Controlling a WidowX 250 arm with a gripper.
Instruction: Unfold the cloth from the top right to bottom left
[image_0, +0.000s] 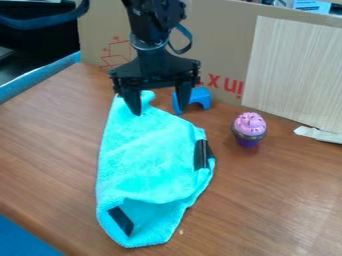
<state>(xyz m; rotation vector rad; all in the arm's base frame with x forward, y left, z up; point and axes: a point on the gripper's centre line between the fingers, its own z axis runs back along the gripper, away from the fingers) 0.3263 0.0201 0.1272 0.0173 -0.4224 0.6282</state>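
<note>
On the wooden table (284, 200) lies a folded turquoise cloth (147, 160); at its far end hangs the gripper (157, 103), fingers spread, perhaps touching. Right of the cloth stands a cupcake (249, 128).

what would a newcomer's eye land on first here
Most likely the bright turquoise cloth, lying partly folded down the middle of the wooden table. Next, the black hand hanging open at the cloth's far end. Then the toy cupcake with pink-purple frosting, standing to the right of the cloth in the picture.
</note>
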